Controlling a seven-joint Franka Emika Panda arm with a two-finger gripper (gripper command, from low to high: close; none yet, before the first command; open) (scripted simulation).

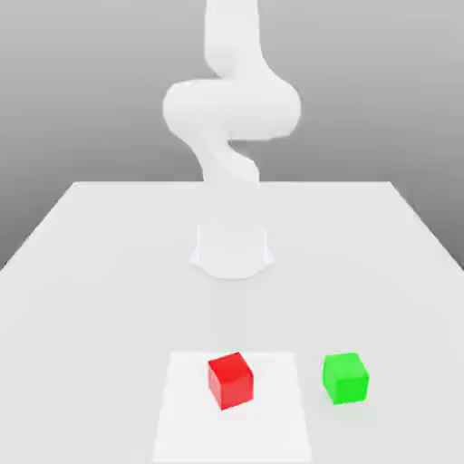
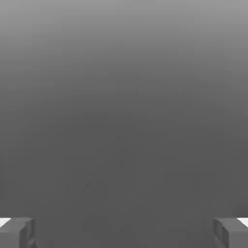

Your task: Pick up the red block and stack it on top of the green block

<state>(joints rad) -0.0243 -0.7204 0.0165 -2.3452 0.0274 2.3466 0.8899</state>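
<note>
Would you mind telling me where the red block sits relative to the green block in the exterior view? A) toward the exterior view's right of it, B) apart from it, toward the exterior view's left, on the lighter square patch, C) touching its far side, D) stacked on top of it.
B: the red block rests on the lighter square patch, with a clear gap between it and the green block, which sits toward the exterior view's right.

just a plain white table point(image 1: 82, 272) against a grey backdrop point(image 1: 82, 82). a lighter square patch point(image 1: 186, 426) sits near the front edge.
</note>
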